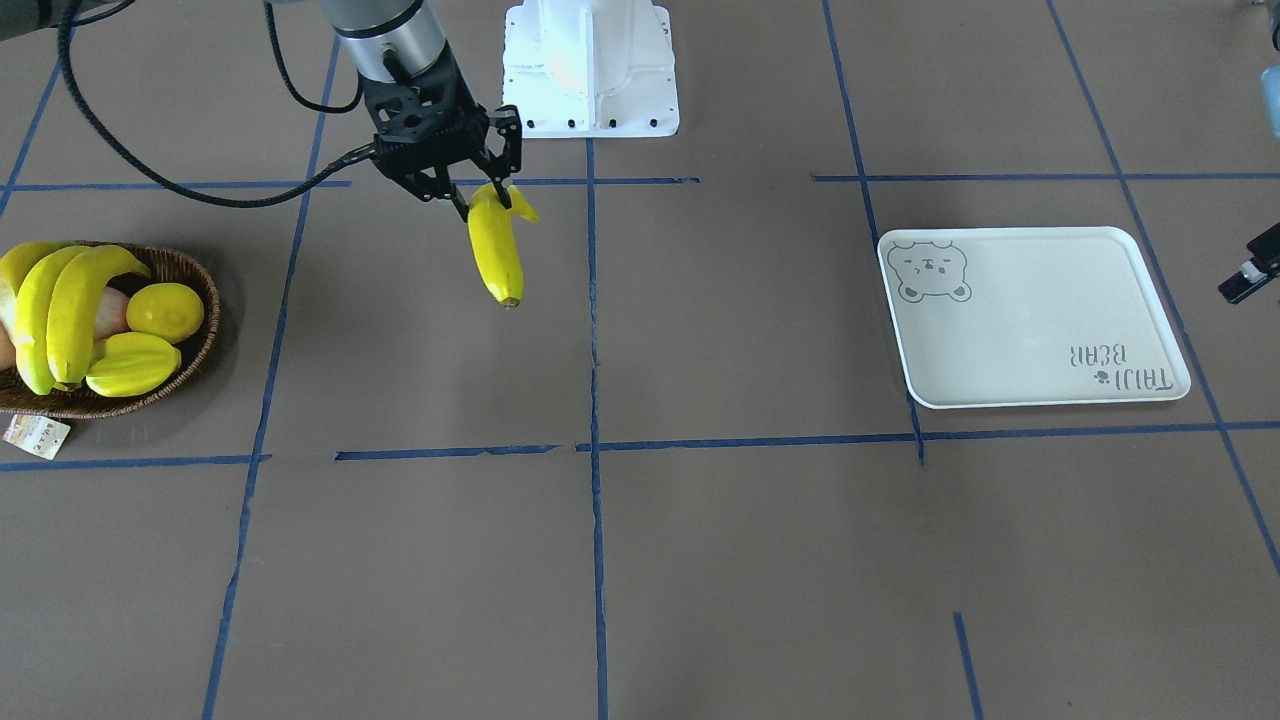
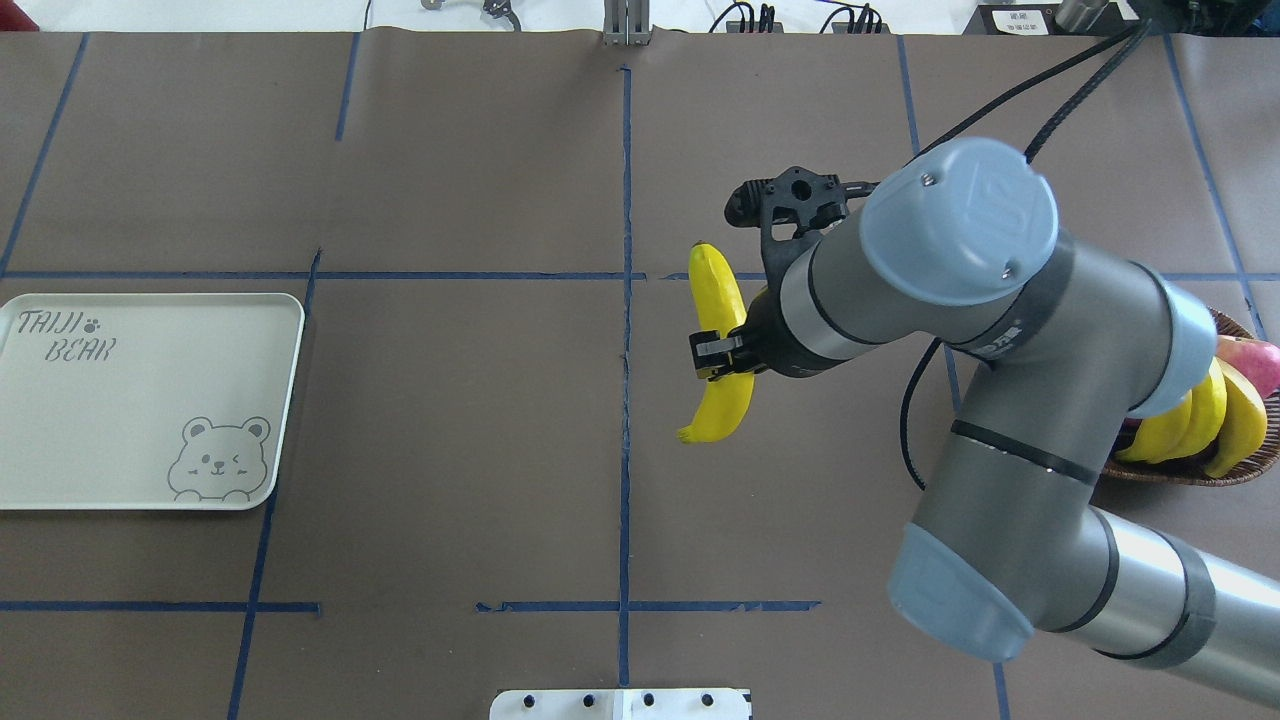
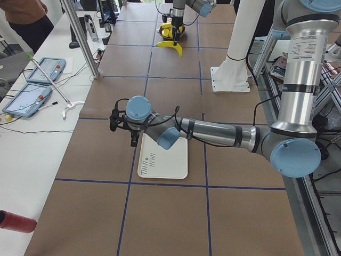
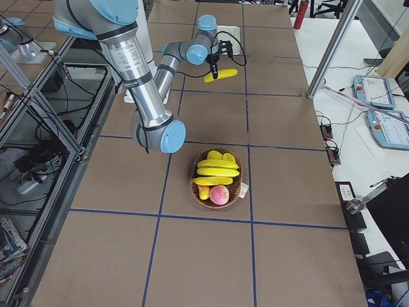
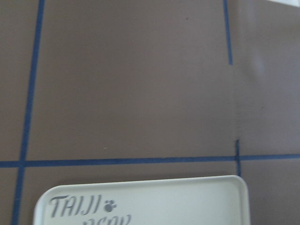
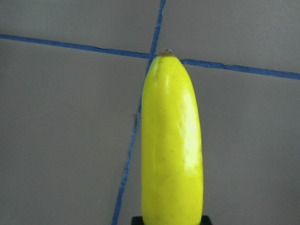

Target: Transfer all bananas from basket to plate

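The right claw [image 1: 490, 195] was clamped on one banana [image 1: 495, 255] around its middle. The fruit lay roughly level across the claw, clear of the counter [image 1: 700, 560]. In the right wrist view the banana filled the middle of the frame, with only brown counter and blue tape lines beneath it.

The basket [image 1: 198, 280] sat well apart from that claw on one side, and the plate [image 1: 1030, 310] sat well apart on the other, past the counter's middle tape line. The carried banana was therefore somewhere between the two and nearer the basket.

By my judgement the task was at an early stage. Nothing lay on the plate; its bear drawing and lettering were fully visible. The other bananas [image 1: 75, 310], three as far as I could count, lay together in the basket, beside a lemon [image 1: 165, 310] and a starfruit [image 1: 133, 365] that are not part of the job.

What was left was to carry this banana across and set it down on the plate, then make three more trips.

The left claw [image 1: 1250, 275] hovered just beside the plate's edge, holding nothing that showed. Its jaws were wide apart.
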Action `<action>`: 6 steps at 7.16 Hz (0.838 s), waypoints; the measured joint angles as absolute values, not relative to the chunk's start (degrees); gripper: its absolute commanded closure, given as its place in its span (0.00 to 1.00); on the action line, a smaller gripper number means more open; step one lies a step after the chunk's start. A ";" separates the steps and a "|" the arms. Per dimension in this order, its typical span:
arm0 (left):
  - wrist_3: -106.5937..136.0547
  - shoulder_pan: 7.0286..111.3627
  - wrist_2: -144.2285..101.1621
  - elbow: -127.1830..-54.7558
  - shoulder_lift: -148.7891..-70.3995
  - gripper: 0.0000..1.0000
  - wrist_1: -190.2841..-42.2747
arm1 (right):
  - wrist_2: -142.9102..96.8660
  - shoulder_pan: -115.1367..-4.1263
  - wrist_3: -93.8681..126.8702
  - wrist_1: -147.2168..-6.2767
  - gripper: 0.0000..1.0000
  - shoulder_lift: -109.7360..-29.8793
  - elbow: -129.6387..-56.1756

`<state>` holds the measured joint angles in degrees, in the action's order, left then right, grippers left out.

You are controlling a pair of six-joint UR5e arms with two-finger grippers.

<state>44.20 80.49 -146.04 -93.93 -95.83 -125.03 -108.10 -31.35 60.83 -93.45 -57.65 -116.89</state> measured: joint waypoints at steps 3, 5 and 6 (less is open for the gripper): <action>74.31 68.58 -142.13 -94.63 -107.01 0.01 -133.17 | -103.69 -27.69 65.71 -92.83 1.00 -52.89 -114.28; 90.00 58.15 -133.15 -95.83 -112.67 0.01 -138.54 | -103.51 -27.47 66.05 -92.85 1.00 -51.75 -113.95; 94.90 53.90 -128.73 -95.97 -115.51 0.01 -141.06 | -103.62 -27.44 66.08 -92.81 1.00 -51.45 -113.96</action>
